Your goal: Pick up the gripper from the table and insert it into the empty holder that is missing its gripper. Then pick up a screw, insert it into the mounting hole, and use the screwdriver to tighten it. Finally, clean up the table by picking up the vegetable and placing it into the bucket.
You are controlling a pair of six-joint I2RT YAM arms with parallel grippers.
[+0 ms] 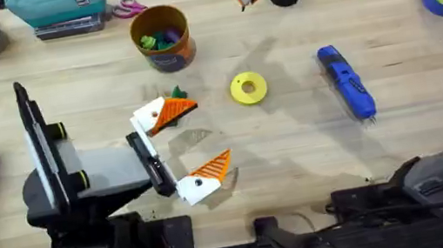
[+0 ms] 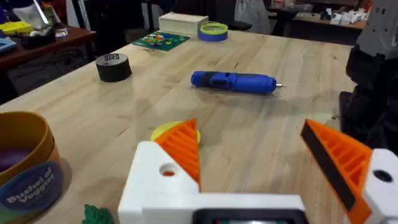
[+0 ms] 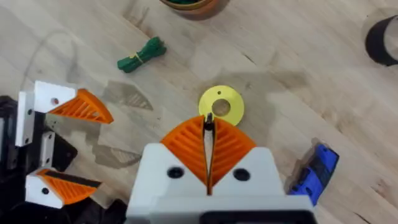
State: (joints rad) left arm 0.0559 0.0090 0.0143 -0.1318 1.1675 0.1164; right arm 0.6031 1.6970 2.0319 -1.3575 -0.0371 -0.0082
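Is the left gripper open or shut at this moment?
Open. In the overhead view the left gripper has its two orange pads spread wide apart over bare table, nothing between them; the right wrist view shows the same gap.

Colours on pale wood-grain bench (image 1: 296,148)
Bright-blue pen-shaped screwdriver (image 1: 345,82); yellow ring disc (image 1: 249,87); dark-green twisted leafy veg (image 3: 141,55); orange-brown round tub (image 1: 162,38) w/ dark blue base band; white claw (image 1: 183,146), orange ribbed pads.

left gripper (image 2: 258,165) jaws spread over the table (image 2: 124,106). screwdriver (image 2: 233,81) lies beyond a yellow disc (image 2: 166,130). bucket (image 2: 28,162) and vegetable (image 2: 96,215) sit beside one finger.
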